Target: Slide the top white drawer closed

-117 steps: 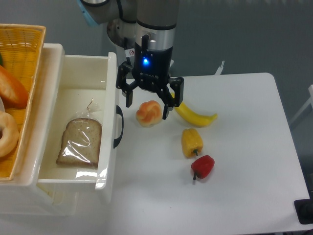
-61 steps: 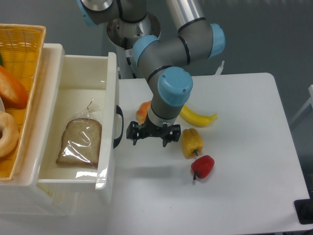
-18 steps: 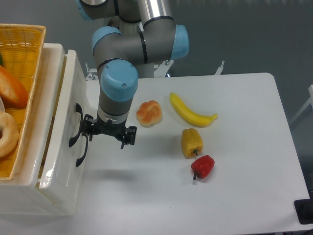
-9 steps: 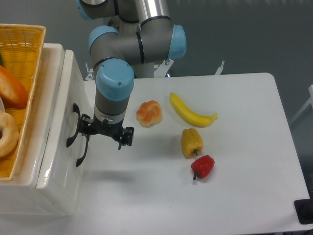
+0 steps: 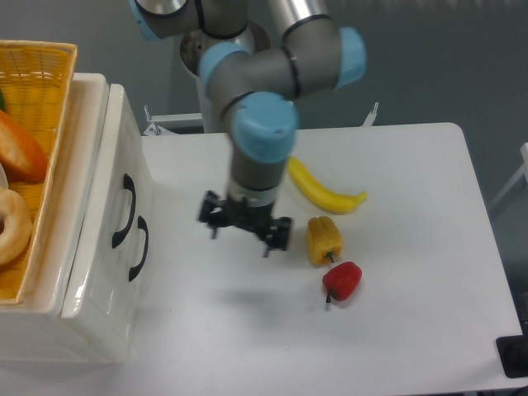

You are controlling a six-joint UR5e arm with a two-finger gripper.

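Sitting flush, the top white drawer (image 5: 106, 157) looks glossy cream

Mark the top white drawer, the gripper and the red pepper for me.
top white drawer (image 5: 128, 210): fixed camera, on its black handle.
gripper (image 5: 243, 226): fixed camera, midway between the fingertips.
red pepper (image 5: 343, 280): fixed camera, middle of its body.

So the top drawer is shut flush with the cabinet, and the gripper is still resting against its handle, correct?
Only partly. The top drawer is shut flush, but the gripper is not at its handle. The camera view shows it out over the table, well clear of the cabinet, just left of the yellow pepper. Its fingers look spread with nothing between them, though they are blurred.
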